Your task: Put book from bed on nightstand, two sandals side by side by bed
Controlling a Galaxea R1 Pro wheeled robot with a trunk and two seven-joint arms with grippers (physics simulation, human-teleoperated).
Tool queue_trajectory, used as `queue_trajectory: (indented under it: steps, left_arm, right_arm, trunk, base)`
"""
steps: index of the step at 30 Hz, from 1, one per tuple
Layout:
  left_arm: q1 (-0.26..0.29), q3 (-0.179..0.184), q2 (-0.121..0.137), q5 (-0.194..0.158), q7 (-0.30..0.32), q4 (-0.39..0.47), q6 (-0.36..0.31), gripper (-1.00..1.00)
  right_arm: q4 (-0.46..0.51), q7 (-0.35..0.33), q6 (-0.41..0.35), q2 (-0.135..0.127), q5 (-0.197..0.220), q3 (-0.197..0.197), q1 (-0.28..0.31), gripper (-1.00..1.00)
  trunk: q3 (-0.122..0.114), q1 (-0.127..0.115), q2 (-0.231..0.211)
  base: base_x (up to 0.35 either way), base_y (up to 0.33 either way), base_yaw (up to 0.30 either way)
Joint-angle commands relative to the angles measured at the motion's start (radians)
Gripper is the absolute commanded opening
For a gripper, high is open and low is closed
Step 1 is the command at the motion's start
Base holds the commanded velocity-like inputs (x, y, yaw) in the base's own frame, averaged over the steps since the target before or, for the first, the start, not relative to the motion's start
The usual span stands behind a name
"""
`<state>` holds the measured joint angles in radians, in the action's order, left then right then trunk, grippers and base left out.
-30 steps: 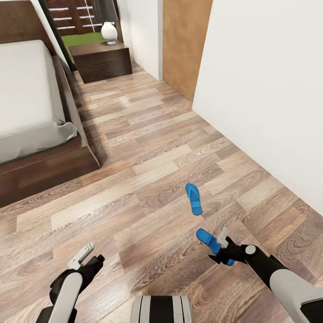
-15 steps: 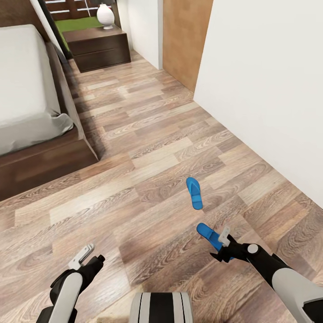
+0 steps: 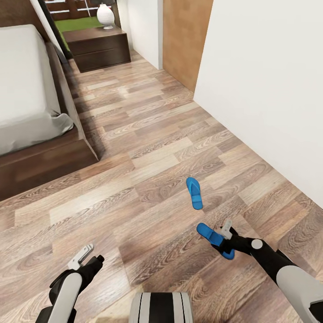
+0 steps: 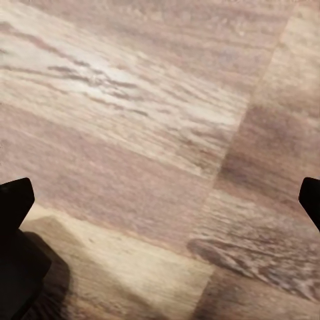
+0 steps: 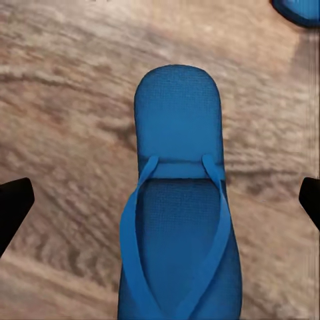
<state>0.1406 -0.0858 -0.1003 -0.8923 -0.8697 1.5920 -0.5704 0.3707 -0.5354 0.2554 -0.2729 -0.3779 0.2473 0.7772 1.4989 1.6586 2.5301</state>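
From the head view I have the bed (image 3: pixel 22 89) in the upper left of the frame, its pale mattress over a dark wooden frame, and the nightstand (image 3: pixel 99 49) at the top, just right of the bed's far end, with a white vase (image 3: pixel 106 16) standing on it. The wood-plank floor (image 3: pixel 148 130) fills the middle, and a white wall (image 3: pixel 269 85) runs down the right side past a brown door panel (image 3: pixel 184 40). I see two blue sandals on the floor, well away from the bed: the far sandal (image 3: pixel 194 193) lies right of centre, and the near sandal (image 3: pixel 214 240) lies just below it, lower right. My right gripper (image 3: pixel 227 234) sits over the near sandal's toe end; whether it touches the sole I cannot tell from here. My left gripper (image 3: pixel 82 257) hangs over bare planks at the lower left.

In the left wrist view I see only floor grain (image 4: pixel 160 133), with the dark fingertips (image 4: pixel 15 200) at the frame's two side edges, so that gripper is spread wide with nothing between.

In the right wrist view the near sandal (image 5: pixel 179 220) fills the centre, heel toward the top, straps meeting near the bottom edge. The fingertips (image 5: pixel 13 203) sit at both side edges, spread apart and clear of the sandal. A sliver of the far sandal (image 5: pixel 300 10) shows in the upper right corner.
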Motion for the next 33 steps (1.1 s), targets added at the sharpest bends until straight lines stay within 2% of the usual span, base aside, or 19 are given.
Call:
queue_trajectory:
  steps: [1, 10, 18, 27, 33]
  left_arm:
    - [0.001, -0.002, -0.001, -0.007, -0.006, 0.001, -0.005, 1.00]
    - [0.001, -0.001, -0.005, -0.008, -0.006, 0.003, -0.005, 1.00]
    - [0.046, 0.044, 0.040, -0.053, -0.051, 0.015, -0.049, 1.00]
    - [0.097, 0.094, 0.040, -0.105, -0.102, 0.015, -0.098, 1.00]
    - [0.130, 0.096, 0.040, -0.140, -0.135, 0.015, -0.131, 1.00]
  right_arm:
    - [0.004, 0.000, 0.007, -0.003, -0.011, -0.001, 0.000, 1.00]
    - [0.016, 0.000, 0.010, -0.013, -0.010, -0.005, -0.001, 1.00]
    - [0.060, -0.045, -0.035, -0.057, 0.033, -0.003, -0.046, 1.00]
    - [0.111, -0.057, -0.086, -0.057, 0.084, -0.003, -0.061, 1.00]
    - [0.144, -0.057, -0.119, -0.057, 0.118, -0.003, -0.061, 1.00]
  trunk:
    - [0.005, 0.000, 0.000]
    - [0.039, 0.004, 0.003]
    - [0.039, 0.004, 0.003]
    - [0.039, 0.004, 0.003]
    - [0.039, 0.004, 0.003]
  base:
    - [0.000, 0.000, 0.000]
    - [0.000, 0.000, 0.000]
    - [0.000, 0.000, 0.000]
    - [0.000, 0.000, 0.000]
    - [0.000, 0.000, 0.000]
